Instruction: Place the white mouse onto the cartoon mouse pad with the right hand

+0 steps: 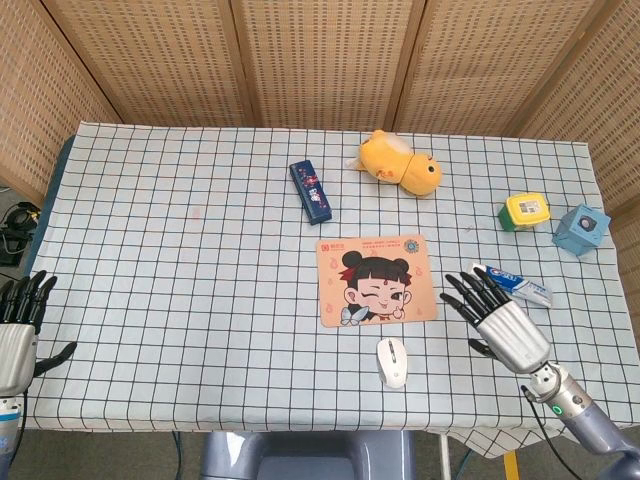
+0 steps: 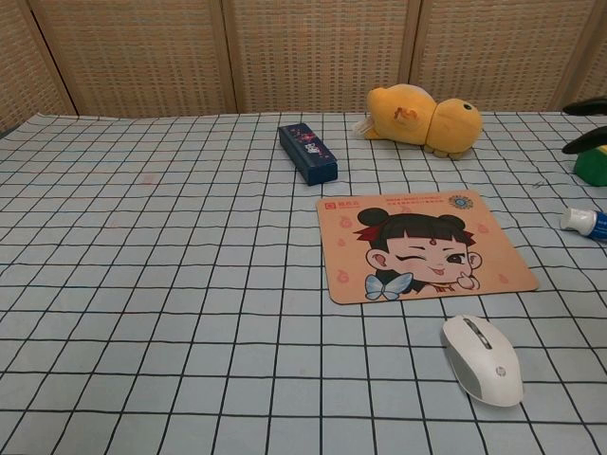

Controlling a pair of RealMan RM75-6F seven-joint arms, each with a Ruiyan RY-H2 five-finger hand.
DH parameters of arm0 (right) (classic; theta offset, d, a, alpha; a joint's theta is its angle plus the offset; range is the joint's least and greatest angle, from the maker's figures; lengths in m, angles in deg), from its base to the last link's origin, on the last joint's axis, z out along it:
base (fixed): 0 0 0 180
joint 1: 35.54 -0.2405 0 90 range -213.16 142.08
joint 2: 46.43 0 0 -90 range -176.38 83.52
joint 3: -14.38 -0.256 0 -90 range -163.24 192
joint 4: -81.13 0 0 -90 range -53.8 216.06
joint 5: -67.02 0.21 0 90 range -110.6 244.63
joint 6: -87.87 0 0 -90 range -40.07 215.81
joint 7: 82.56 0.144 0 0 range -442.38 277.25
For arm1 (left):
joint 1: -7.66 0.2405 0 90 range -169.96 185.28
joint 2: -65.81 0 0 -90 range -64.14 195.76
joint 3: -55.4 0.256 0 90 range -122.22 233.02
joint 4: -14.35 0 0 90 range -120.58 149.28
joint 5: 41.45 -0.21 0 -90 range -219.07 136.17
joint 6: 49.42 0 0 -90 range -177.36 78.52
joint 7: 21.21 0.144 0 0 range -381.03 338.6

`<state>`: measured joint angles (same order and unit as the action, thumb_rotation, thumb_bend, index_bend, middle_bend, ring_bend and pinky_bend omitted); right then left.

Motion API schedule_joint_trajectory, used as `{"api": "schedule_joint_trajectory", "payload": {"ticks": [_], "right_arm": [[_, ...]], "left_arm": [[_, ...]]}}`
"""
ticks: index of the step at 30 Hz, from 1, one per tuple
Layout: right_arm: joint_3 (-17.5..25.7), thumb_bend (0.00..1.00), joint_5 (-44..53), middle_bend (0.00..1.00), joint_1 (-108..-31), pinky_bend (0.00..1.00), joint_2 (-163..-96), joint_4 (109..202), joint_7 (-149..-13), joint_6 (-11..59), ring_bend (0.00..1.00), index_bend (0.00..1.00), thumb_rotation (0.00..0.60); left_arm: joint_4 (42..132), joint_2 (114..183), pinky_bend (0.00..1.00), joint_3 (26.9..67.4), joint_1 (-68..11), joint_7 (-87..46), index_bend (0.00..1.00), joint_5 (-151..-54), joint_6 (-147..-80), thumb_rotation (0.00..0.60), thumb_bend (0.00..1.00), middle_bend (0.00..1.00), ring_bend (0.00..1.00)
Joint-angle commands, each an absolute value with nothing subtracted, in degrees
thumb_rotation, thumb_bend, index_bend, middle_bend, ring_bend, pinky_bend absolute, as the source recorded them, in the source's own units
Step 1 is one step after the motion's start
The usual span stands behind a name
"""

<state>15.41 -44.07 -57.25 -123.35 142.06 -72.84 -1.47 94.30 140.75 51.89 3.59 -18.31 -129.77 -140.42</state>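
Note:
The white mouse lies on the checked cloth just in front of the cartoon mouse pad, which shows a winking girl's face. My right hand hovers open to the right of the mouse and pad, fingers spread and pointing up-left, holding nothing. Only its dark fingertips show at the right edge of the chest view. My left hand stays open at the table's near left corner, far from both.
A toothpaste tube lies just behind my right hand. A yellow plush toy, a dark blue box, a green-yellow cube and a blue box sit farther back.

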Motion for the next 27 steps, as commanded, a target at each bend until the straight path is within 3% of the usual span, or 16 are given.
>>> {"api": "schedule_joint_trajectory", "payload": {"ticks": [1, 8, 16, 27], "right_arm": [[17.2, 0.07, -50.5, 0.12, -61.9, 0.02, -123.7, 135.9, -69.8, -4.9, 0.0, 0.23, 0.6], [21.8, 0.07, -58.1, 0.19, -66.4, 0.07, -126.1, 129.0, -69.1, -7.2, 0.03, 0.25, 0.6], [26.0, 0.07, -61.5, 0.18, -69.9, 0.07, -127.8, 129.9, -70.8, -3.0, 0.03, 0.25, 0.6], [27.9, 0.06, -61.7, 0.18, -73.2, 0.04, -129.1, 133.0, -73.7, 1.7, 0.03, 0.27, 0.6]], "left_arm": [[93.7, 141.2, 0.0, 51.7, 3.4, -18.1, 0.0, -129.6, -140.3, 0.6, 0.0, 0.0, 0.0], [92.4, 142.4, 0.0, 51.5, 3.2, -17.1, 0.0, -129.7, -140.5, 0.6, 0.0, 0.0, 0.0], [91.5, 142.7, 0.0, 51.5, 3.2, -17.9, 0.0, -129.2, -140.4, 0.6, 0.0, 0.0, 0.0], [90.9, 142.8, 0.0, 51.4, 3.0, -18.8, 0.0, -128.4, -139.5, 0.6, 0.0, 0.0, 0.0]]}}
